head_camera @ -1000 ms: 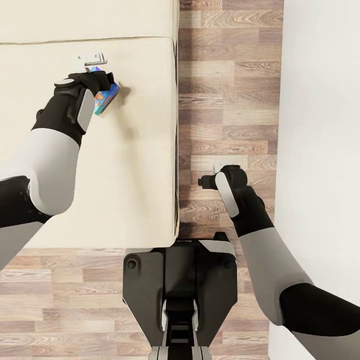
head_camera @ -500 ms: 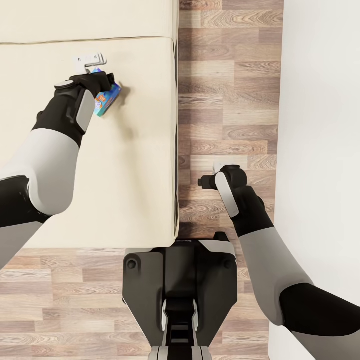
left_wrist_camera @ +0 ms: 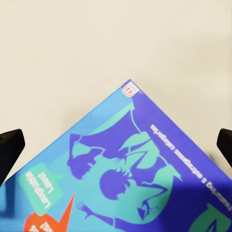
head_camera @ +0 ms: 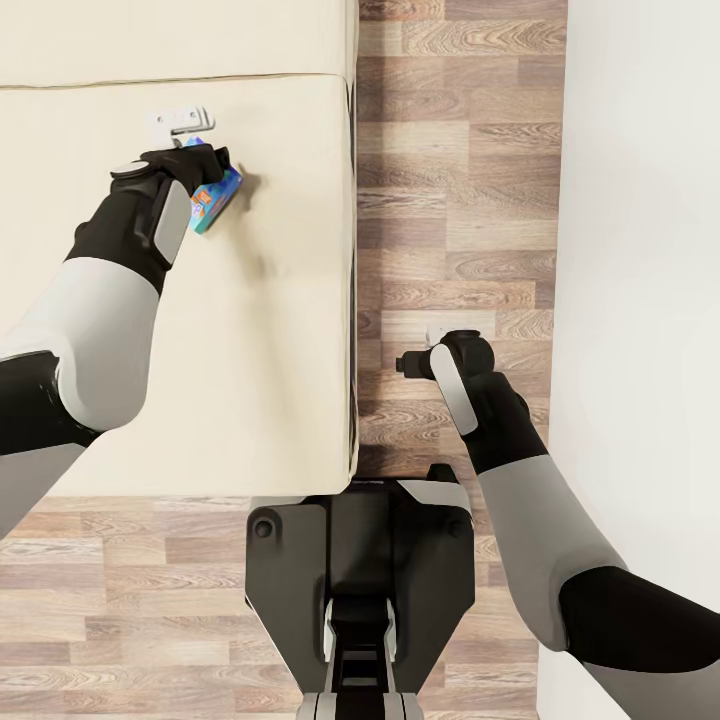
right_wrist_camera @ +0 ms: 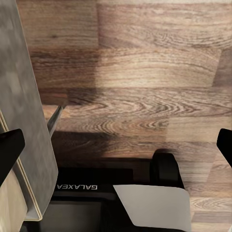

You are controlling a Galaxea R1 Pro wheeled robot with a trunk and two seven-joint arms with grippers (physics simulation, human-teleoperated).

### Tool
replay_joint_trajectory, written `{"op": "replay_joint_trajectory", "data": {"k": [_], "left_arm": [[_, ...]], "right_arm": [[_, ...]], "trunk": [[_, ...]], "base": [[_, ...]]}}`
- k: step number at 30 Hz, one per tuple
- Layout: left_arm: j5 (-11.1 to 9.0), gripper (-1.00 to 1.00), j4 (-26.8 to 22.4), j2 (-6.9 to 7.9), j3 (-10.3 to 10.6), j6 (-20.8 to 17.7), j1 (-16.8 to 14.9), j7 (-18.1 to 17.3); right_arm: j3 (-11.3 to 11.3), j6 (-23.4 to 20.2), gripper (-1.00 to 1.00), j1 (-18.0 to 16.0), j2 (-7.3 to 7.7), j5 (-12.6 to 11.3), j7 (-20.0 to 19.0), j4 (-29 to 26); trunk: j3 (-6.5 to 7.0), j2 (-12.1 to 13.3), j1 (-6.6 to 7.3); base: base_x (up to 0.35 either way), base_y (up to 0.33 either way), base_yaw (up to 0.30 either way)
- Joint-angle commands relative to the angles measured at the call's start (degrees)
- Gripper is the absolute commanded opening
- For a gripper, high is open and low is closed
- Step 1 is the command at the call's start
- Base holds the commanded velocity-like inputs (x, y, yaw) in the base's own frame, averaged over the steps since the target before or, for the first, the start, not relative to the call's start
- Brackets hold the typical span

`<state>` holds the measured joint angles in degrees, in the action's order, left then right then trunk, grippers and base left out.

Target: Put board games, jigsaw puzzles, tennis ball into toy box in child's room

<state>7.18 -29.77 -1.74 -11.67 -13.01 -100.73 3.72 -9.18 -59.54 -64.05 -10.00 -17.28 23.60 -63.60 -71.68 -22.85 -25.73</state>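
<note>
A blue-green board game lies on the beige bed, looking tilted, with a small shadow beside it. My left gripper is right over it. In the left wrist view the game's printed face shows close up between the two black fingertips, which stand wide apart, so the left gripper is open. My right gripper hangs over the wood floor beside the bed, open with nothing in it. The toy box, table, puzzles and tennis ball are out of view.
The bed's right edge runs next to a strip of wood floor, with a white wall to the right. My base stands at the bed's near corner. The grey bed frame shows in the right wrist view.
My left gripper and the board game have stayed almost where they were on the bed. The right arm has not moved.
</note>
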Motion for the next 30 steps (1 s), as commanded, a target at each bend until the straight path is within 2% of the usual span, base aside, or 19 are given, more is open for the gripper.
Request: {"op": "replay_joint_trajectory", "data": {"k": [1, 30], "left_arm": [[0.20, 1.00, 1.93, -0.10, -0.33, -0.23, 0.00, -0.22], [0.46, 1.00, 1.88, -0.37, -0.11, -0.17, 0.00, -0.29]], "right_arm": [[-0.04, -0.14, 1.00, -0.02, 0.00, -0.56, 0.57, -0.04], [-0.10, -0.18, 1.00, -0.02, 0.00, -0.56, 0.57, -0.04]], "trunk": [[-0.06, -0.07, -0.06], [-0.06, -0.07, -0.06]], "base": [[0.000, 0.000, 0.000], [-0.011, 0.000, 0.000]]}}
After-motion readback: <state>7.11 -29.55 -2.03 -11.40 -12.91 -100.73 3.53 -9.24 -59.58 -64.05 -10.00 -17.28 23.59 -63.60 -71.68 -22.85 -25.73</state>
